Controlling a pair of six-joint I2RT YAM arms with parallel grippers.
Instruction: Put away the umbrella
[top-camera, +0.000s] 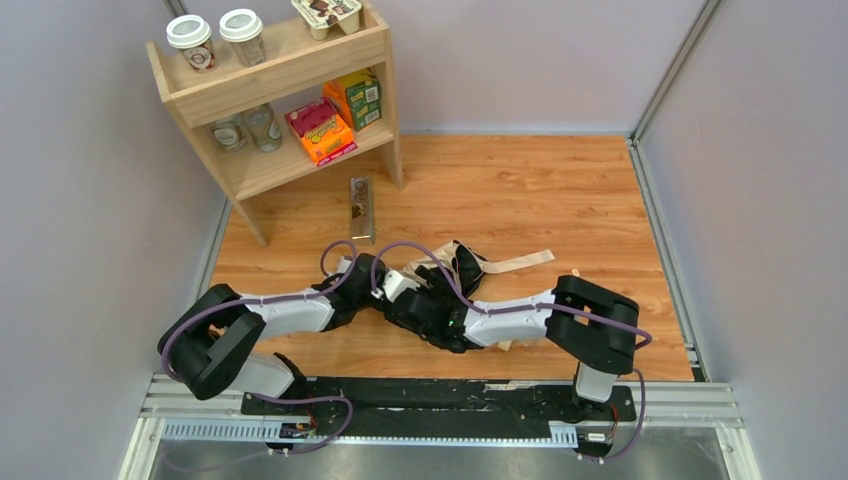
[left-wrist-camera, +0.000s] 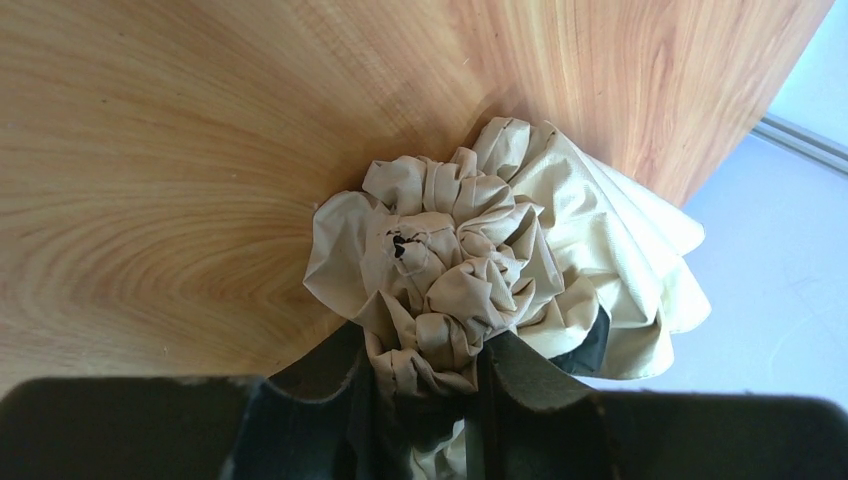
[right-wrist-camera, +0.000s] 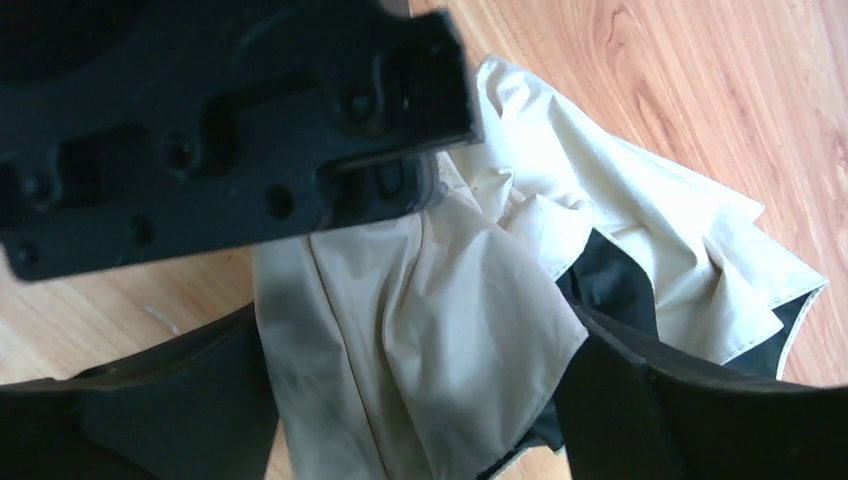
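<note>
We start with the table (top-camera: 560, 190), its wood grain bare beyond the arms. The wooden shelf (top-camera: 290, 60) stands at its far left corner and is our landmark. The umbrella (top-camera: 455, 265) lies on the table in front of the shelf and off to its right, mostly hidden under both wrists. A beige band (top-camera: 515, 262), perhaps its tie strap, trails away from the shelf.

The left claw (left-wrist-camera: 425, 410) is pinched tight on a crumpled knot of pale canopy, with pleats fanning out past it. The right claw (right-wrist-camera: 420, 420) is spread wide. Loose fabric and a dark lining lie between its fingers (right-wrist-camera: 680, 420), but it grips nothing.

We judge the step to be gathering the canopy into a tight bundle before stowing it. To do that well, we would hold the left grip firm as an anchor. We would then lower the right claw until both fingers straddle the slack folds, close on several layers rather than one edge, and draw them toward the knot. The crowded wrists should not collide.
</note>
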